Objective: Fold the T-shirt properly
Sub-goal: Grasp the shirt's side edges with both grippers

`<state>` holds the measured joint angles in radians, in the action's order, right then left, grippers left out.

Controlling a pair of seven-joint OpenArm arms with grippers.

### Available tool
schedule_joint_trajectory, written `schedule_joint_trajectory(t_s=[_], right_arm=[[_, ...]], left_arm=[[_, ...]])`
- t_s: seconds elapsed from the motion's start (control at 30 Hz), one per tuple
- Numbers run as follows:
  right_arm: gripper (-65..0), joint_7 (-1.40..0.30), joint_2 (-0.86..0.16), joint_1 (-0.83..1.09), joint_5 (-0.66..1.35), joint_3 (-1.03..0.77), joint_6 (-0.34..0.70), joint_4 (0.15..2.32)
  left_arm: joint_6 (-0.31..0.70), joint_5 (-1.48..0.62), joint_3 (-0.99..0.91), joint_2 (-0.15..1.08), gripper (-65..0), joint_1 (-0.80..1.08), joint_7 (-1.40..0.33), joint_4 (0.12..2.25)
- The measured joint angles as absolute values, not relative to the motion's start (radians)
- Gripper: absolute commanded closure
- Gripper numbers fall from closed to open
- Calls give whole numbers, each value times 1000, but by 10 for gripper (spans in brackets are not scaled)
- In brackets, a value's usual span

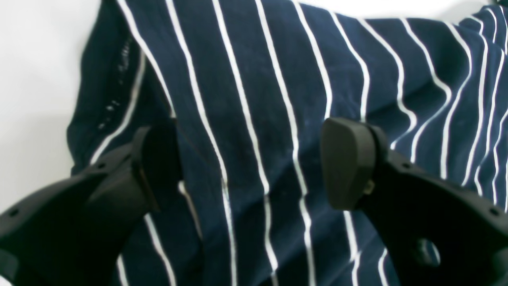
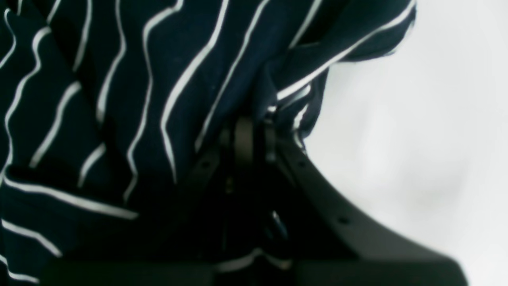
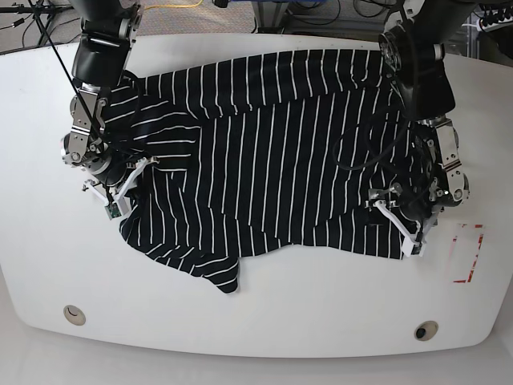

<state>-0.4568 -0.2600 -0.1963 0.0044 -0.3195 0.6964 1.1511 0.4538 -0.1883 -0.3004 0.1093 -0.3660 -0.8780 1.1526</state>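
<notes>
The T-shirt (image 3: 272,152) lies spread and rumpled across the middle of the white tabletop (image 3: 256,321), dark with thin white stripes. Its nearest part is a rounded flap (image 3: 220,277) that juts toward the near edge, left of centre. From there the near hem runs right to the cloth's near right corner, where the left gripper (image 3: 405,212) sits. In the left wrist view that gripper (image 1: 254,163) has its jaws spread wide, one finger (image 1: 347,159) over the striped cloth and the other (image 1: 158,155) near the cloth's edge; the cloth lies below them, ungripped. Whether the tips touch the cloth cannot be told.

On the left side of the scene the right gripper (image 3: 120,188) is at the shirt's bunched left edge. The right wrist view shows its jaws (image 2: 248,139) pressed together with a fold of the striped cloth pinched between them, the hem curling out to the right over bare tabletop.

Farther back, the shirt's far edge runs below the far rim of the tabletop, between the two arms. A red-outlined marking (image 3: 467,253) lies on the tabletop at the right, near the left gripper but clear of the cloth.
</notes>
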Motion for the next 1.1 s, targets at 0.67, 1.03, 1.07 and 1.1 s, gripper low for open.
schedule_joint_trajectory(t_s=[0.67,1.03,1.07,1.1], right_arm=[[0,-450,-235,-197,4,-321,696,1152],[0,-451,-235,-196,4,-321,696,1157],[0,-458,-235,-194,3,-321,696,1166],[0,-462,-235,-191,0,-321,697,1174]], left_arm=[[456,-191,-302,109,-303,-395,-815,1051],[448,-183,-302,109,0,-459,-807,966],[449,-183,-300,108,0,-458,-810,961],[449,-184,-299,107,0,-455,-813,960]])
